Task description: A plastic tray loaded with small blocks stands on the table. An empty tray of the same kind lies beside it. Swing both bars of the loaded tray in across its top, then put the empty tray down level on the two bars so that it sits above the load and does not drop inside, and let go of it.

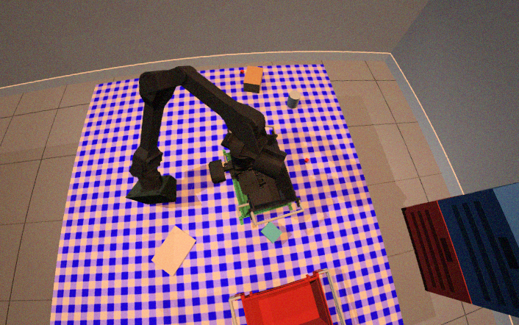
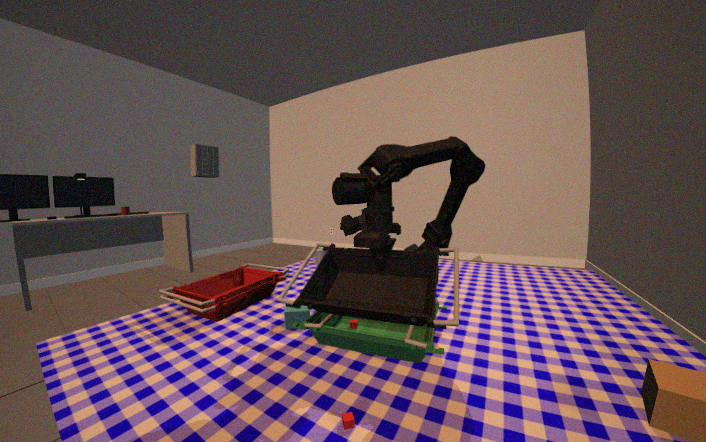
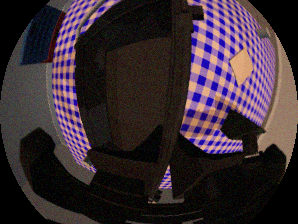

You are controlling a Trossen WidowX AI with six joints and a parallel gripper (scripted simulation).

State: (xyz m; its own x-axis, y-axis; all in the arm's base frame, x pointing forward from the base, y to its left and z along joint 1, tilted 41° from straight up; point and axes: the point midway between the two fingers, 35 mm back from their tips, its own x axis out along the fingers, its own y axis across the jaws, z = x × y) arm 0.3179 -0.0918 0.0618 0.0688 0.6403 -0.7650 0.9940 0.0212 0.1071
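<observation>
The green tray (image 1: pixel 238 191) (image 2: pixel 364 343) stands on the table. Parts of its wire bars (image 2: pixel 312 326) (image 2: pixel 416 343) lie in over its top. A red block (image 2: pixel 353 323) shows inside; the rest of the load is hidden. The empty black tray (image 2: pixel 385 291) (image 3: pixel 137 90) is over the green one, tilted, its side away from the arm's base lower. Its own bars (image 2: pixel 456 286) stick out at its ends. My gripper (image 2: pixel 382 255) (image 3: pixel 164 128) is shut on the black tray's long side wall on the base side. Whether the black tray touches the bars, I cannot tell.
A teal block (image 1: pixel 271 232) (image 2: pixel 296 318) lies close to the green tray's end. A red tray (image 1: pixel 287 306) (image 2: pixel 213 291) stands beyond it. A loose red block (image 1: pixel 306 159) (image 2: pixel 348 420), an orange box (image 1: pixel 253 76) (image 2: pixel 677 400), a grey cylinder (image 1: pixel 293 99) and a pale card (image 1: pixel 174 251) (image 3: pixel 242 66) are also there.
</observation>
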